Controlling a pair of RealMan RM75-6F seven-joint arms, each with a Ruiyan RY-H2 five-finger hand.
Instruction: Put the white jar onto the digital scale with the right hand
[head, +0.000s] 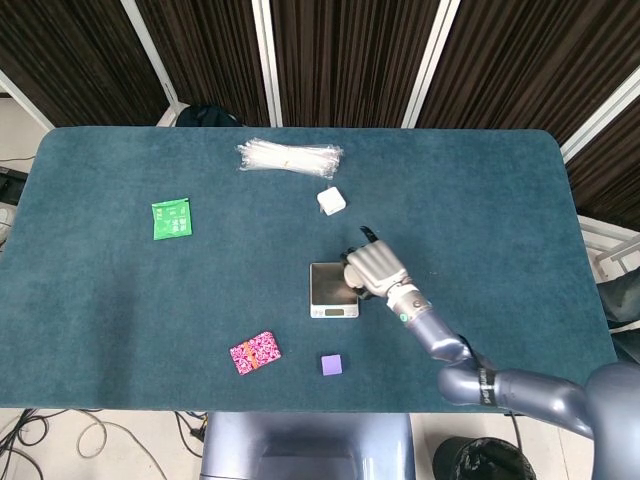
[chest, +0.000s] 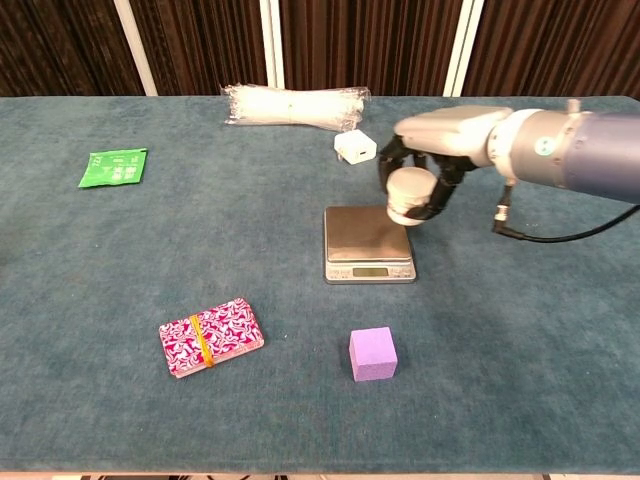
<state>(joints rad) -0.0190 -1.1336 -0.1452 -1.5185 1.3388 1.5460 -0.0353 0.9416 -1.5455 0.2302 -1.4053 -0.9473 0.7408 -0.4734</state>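
My right hand (chest: 432, 152) grips the white jar (chest: 410, 196) from the side and holds it in the air over the right edge of the digital scale (chest: 366, 241). In the head view the right hand (head: 374, 270) covers the jar and overlaps the scale (head: 330, 290) at its right side. The scale's steel platform is bare, with its display facing the near edge. My left hand is outside both views.
A purple cube (chest: 372, 354) lies in front of the scale. A pink patterned packet (chest: 211, 336) sits at the near left, a green packet (chest: 113, 167) at the far left. A white charger (chest: 355, 148) and a bundle of clear bags (chest: 295, 105) lie behind the scale.
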